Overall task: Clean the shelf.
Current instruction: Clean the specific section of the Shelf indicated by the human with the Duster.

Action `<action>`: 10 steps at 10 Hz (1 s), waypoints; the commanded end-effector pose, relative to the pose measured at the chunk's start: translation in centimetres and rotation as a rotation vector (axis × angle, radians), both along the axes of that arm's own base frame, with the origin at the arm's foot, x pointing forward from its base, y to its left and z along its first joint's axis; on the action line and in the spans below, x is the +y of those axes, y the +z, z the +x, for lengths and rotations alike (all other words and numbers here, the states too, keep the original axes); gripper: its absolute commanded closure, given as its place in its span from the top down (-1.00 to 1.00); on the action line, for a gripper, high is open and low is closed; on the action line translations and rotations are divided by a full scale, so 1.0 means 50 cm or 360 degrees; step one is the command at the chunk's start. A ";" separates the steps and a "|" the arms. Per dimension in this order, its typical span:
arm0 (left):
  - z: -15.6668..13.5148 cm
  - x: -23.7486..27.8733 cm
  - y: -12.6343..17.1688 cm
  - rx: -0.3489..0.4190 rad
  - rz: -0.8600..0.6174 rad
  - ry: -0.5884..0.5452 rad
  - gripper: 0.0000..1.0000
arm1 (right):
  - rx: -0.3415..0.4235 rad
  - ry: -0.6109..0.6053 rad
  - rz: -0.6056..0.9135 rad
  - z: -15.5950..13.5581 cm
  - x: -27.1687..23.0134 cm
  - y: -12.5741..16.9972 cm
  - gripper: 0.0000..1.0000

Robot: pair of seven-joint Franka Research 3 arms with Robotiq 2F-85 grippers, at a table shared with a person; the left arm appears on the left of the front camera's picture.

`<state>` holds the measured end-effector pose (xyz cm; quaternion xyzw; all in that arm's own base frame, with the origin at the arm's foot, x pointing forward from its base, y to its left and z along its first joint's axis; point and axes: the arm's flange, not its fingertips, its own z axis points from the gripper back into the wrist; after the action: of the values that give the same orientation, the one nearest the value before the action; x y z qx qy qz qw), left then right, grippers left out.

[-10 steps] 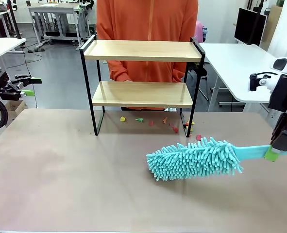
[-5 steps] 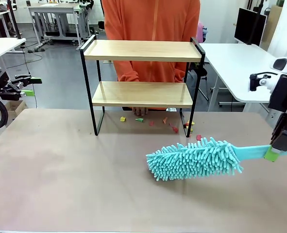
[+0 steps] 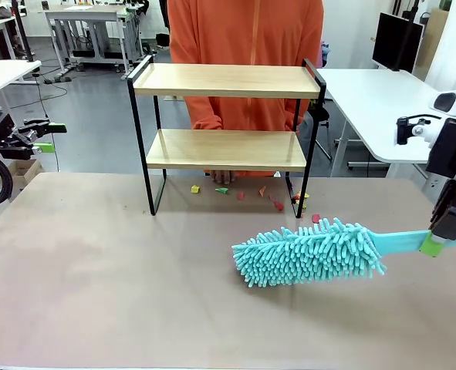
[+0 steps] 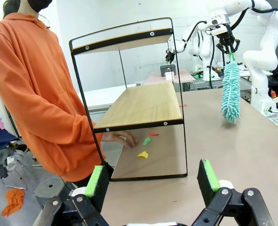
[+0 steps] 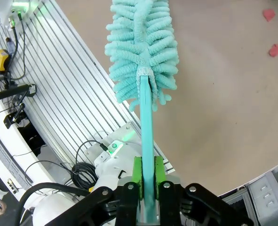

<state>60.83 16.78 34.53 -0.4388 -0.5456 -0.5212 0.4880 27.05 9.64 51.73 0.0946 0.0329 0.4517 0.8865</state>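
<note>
Both shelf (image 3: 226, 81) boards look bare; scraps (image 3: 221, 190) lie on the table (image 3: 96, 270) beneath, centre frame; your right gripper (image 3: 430, 245) clamps the duster (image 3: 309, 253); left gripper (image 4: 152, 178) gapes empty.

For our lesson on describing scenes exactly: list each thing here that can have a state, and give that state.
Shelf: upright, both boards bare.
Duster: held by its handle, lying level.
Right gripper: fingers shut on the duster's handle.
Left gripper: fingers open, empty.
Paper scraps: scattered on the table, under and beside the shelf.
Person's hand: resting on the table behind the shelf.
</note>
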 end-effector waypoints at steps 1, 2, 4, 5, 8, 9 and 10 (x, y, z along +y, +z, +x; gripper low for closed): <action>-0.004 -0.005 0.005 0.0004 0.0014 -0.0012 1.00 | -0.0005 -0.0002 -0.0002 0.005 0.004 0.008 -0.74; -0.004 -0.005 0.005 0.0004 0.0014 -0.0012 1.00 | -0.0005 -0.0002 -0.0002 0.005 0.004 0.008 -0.74; -0.004 -0.005 0.005 0.0004 0.0014 -0.0012 1.00 | 0.0000 0.0000 0.0000 0.000 0.000 0.000 -0.74; -0.004 -0.005 0.005 0.0004 0.0014 -0.0012 1.00 | -0.0032 -0.0003 -0.0032 0.017 0.046 0.012 -0.74; -0.004 -0.005 0.005 0.0004 0.0014 -0.0012 1.00 | -0.0239 0.0030 0.0020 0.033 0.164 0.046 -0.74; -0.004 -0.005 0.005 0.0004 0.0014 -0.0012 1.00 | -0.0275 -0.0079 0.0003 0.043 0.220 0.048 -0.74; -0.004 -0.005 0.005 0.0004 0.0014 -0.0012 1.00 | -0.0303 -0.0144 0.0020 0.049 0.253 0.044 -0.74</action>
<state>60.83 16.77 34.51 -0.4389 -0.5455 -0.5212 0.4880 28.51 20.80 54.26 0.0570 -0.0450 0.4482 0.8910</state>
